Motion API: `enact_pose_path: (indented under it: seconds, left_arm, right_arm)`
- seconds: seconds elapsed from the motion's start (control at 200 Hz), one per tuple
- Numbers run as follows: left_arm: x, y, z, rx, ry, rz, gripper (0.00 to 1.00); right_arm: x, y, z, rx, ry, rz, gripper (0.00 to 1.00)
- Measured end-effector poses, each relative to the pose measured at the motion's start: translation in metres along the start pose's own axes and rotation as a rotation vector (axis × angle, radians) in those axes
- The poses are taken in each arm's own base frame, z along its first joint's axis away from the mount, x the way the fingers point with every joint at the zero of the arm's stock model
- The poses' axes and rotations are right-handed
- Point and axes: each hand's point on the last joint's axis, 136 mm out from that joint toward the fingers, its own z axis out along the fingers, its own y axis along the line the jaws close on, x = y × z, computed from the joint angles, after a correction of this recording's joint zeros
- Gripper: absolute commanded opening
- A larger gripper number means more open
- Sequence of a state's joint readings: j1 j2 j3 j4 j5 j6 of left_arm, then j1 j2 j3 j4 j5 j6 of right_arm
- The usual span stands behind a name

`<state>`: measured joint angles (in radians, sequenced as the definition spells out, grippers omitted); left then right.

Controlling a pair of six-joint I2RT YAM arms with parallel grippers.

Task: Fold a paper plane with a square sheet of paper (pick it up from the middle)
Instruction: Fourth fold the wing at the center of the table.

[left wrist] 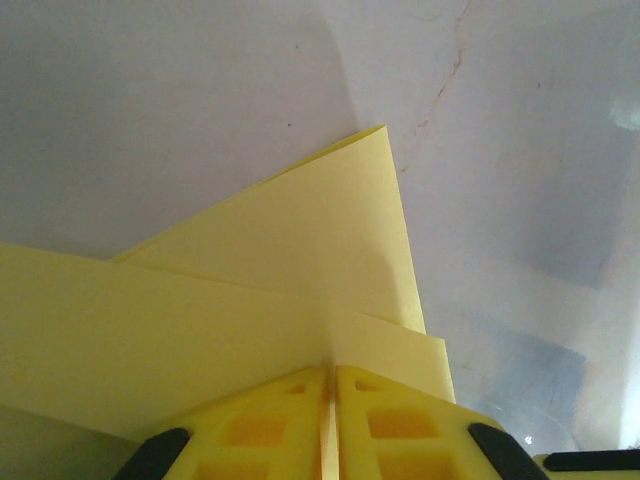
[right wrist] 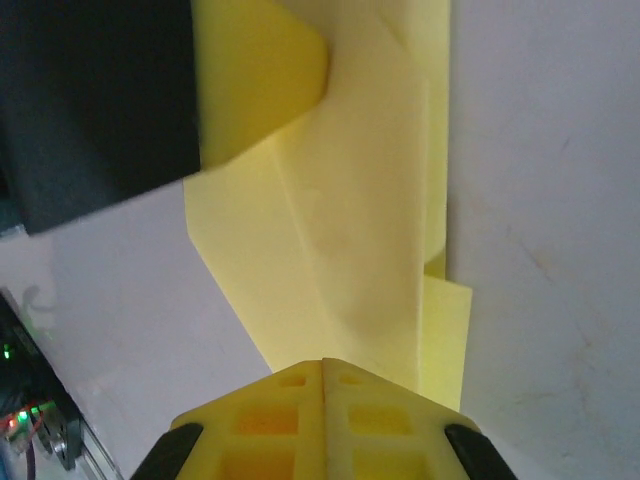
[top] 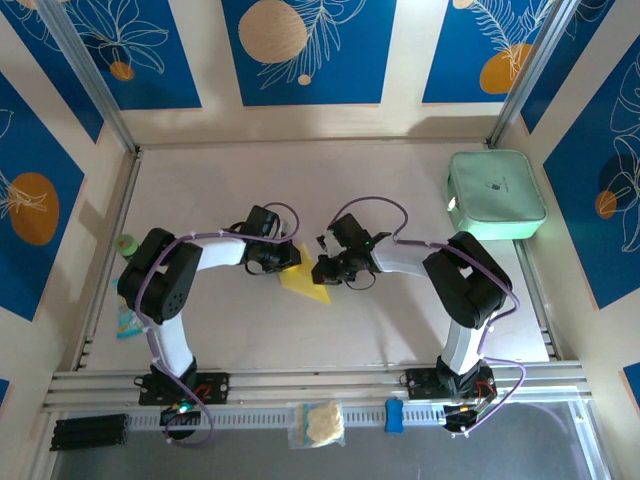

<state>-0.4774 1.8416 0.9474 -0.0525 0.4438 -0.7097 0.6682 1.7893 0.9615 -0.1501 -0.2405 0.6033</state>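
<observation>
"Grip check: how does the left pincer stand?"

"Pads slightly apart, still closing on an edge of the sheet of paper. The right pincer is clamped on it from the other side (a thin seam is all that shows between its pads)."

"And the sheet itself?"

"Over the middle of the counter, already in several layers, with one flap curled up. From above, the left pincer sits at the sheet's ten o'clock and the right at its two o'clock, and a point of paper trails toward five o'clock."

"So how should the fold go?"

"My judgement: use one pincer as the anchor, let the other carry its edge over slowly, and line up the edges before pressing. Hold the paper taut without tugging. Paper this thin would likely slip or tear if both pull."
</observation>
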Motion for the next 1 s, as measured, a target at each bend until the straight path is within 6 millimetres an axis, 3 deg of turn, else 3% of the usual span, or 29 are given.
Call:
enact_pose_path:
  seconds: [0.505,1.001]
  left_arm:
    - [0.0,0.001,0.001,-0.014,0.006,-0.006,0.12]
    - [0.0,0.002,0.003,-0.039,0.027,0.003,0.09]
  right_arm:
    - [0.001,0.002,0.022,0.048,0.012,0.063,0.0]
    - [0.012,-0.011,0.016,-0.035,-0.045,0.067,0.0]
